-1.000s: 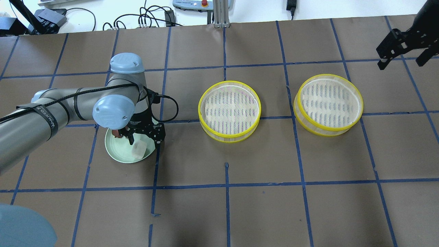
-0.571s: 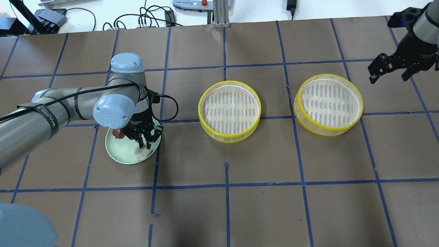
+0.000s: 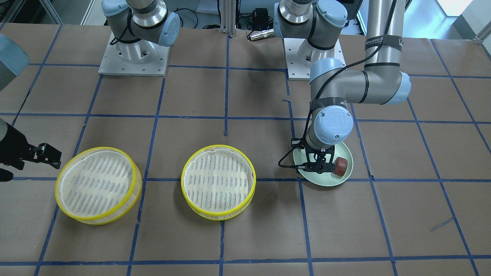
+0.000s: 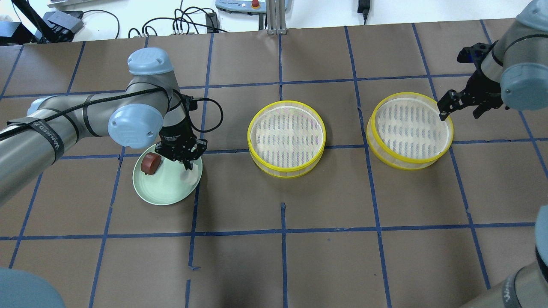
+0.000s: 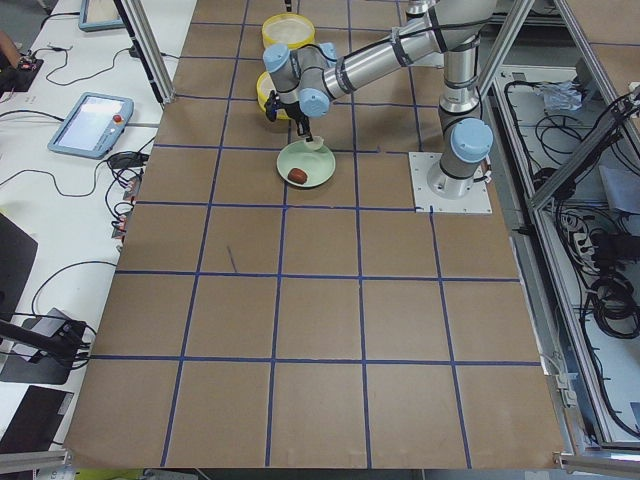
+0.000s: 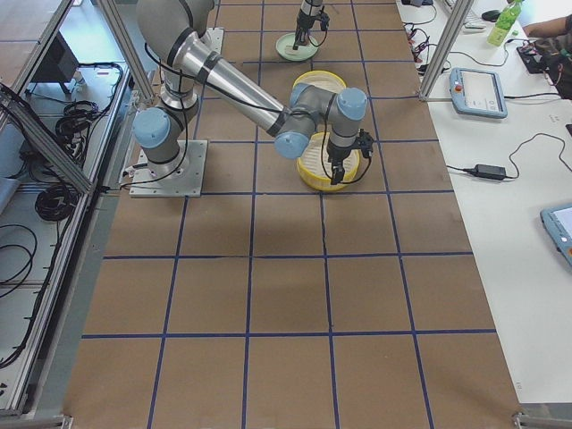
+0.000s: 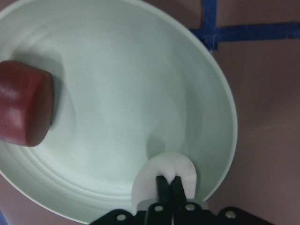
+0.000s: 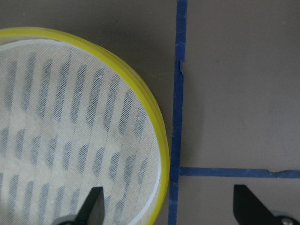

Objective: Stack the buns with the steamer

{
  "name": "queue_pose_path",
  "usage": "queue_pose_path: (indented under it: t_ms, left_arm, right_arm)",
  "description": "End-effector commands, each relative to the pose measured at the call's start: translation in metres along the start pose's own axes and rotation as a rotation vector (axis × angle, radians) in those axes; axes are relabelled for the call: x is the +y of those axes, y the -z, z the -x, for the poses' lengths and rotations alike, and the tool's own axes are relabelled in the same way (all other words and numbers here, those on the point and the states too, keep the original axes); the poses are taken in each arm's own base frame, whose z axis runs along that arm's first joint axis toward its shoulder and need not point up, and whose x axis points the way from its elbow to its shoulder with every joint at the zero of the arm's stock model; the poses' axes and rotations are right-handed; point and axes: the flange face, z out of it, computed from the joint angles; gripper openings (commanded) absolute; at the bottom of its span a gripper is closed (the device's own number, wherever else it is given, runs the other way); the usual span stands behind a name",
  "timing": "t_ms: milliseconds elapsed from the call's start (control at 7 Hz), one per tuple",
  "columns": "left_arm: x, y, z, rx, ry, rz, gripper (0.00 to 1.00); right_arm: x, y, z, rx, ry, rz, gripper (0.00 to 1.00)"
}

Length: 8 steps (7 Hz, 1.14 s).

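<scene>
My left gripper (image 4: 183, 162) is shut on the white bun (image 4: 187, 174) over the right side of the pale green plate (image 4: 165, 190). In the left wrist view the fingers (image 7: 162, 187) pinch the white bun (image 7: 164, 174) near the plate's rim (image 7: 220, 103). The reddish-brown bun (image 4: 151, 163) lies at the plate's far left and also shows in the wrist view (image 7: 23, 110). Two yellow-rimmed steamer trays stand empty, one in the middle (image 4: 286, 137) and one at the right (image 4: 410, 130). My right gripper (image 4: 460, 110) is open over the right tray's far right rim (image 8: 157, 122).
Brown paper with a blue tape grid covers the table (image 4: 282, 256). Cables and a control box (image 4: 239, 5) lie beyond the far edge. The two arm bases (image 3: 132, 57) stand at the robot's side of the table.
My left gripper has shut on the white bun and carried it toward the plate's right rim, uncovering the red bun. My right arm has swung in to the right tray's edge.
</scene>
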Motion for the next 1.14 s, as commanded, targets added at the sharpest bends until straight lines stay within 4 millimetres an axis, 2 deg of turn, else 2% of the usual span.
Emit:
queue_pose_path:
  t_ms: [0,143,286,429,571,714,857,1000]
  left_arm:
    - [-0.009,0.026,-0.041,0.317,0.397,0.096,0.12]
    - [-0.006,0.028,-0.067,0.491,0.495,0.2,0.12]
    - [-0.018,0.027,-0.092,0.707,0.522,0.298,0.11]
    - [-0.028,0.027,-0.097,0.763,0.549,0.291,0.33]
    - [-0.031,0.026,-0.097,0.764,0.551,0.278,0.99]
    - [-0.032,0.024,-0.096,0.763,0.551,0.28,1.0]
    - [-0.031,0.026,-0.096,0.762,0.548,0.274,1.0]
    - [-0.034,0.03,-0.085,0.675,0.506,0.162,1.0]
  right_arm:
    - [0.003,-0.03,0.002,0.0,-0.004,-0.006,0.96]
    - [0.003,-0.031,0.002,-0.002,-0.006,-0.006,0.96]
    - [0.003,-0.033,0.002,-0.002,-0.006,-0.001,0.77]
    - [0.004,-0.034,0.002,-0.004,-0.006,0.003,0.48]
    - [0.004,-0.035,0.002,-0.009,-0.003,0.01,0.21]
    - [0.004,-0.035,0.002,-0.007,-0.003,0.009,0.07]
    - [0.002,-0.03,0.001,-0.003,-0.003,0.001,0.04]
    - [0.0,-0.021,0.0,0.009,-0.001,-0.012,0.03]
